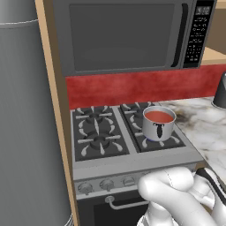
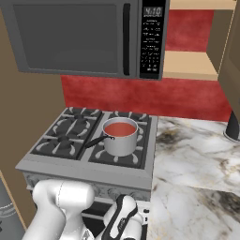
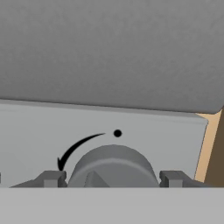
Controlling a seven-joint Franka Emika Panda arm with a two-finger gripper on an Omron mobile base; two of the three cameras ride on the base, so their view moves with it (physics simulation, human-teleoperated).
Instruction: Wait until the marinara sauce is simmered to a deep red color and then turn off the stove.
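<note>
The marinara sauce (image 1: 159, 116) (image 2: 119, 129) is a smooth orange-red surface in a small steel saucepan (image 1: 158, 129) (image 2: 122, 144). The pan stands on the front right burner of the stove (image 1: 97, 132) (image 2: 65, 136). A faint blue glow shows under the pan. In the hand view my gripper (image 3: 112, 178) is open and pressed up to the stove's front panel. Its fingertips (image 3: 52, 178) flank a round grey knob (image 3: 112, 166), close to its sides. A black curved arrow and a dot are printed above that knob. More knobs (image 1: 106, 184) line the panel.
A dark microwave (image 1: 123, 35) (image 2: 84, 37) hangs above the stove against the red backsplash. A marble counter (image 1: 207, 128) (image 2: 197, 159) runs to the right with a dark vessel (image 1: 220, 92) (image 2: 233, 126) at its far edge. A grey fridge (image 1: 26, 132) stands on the left.
</note>
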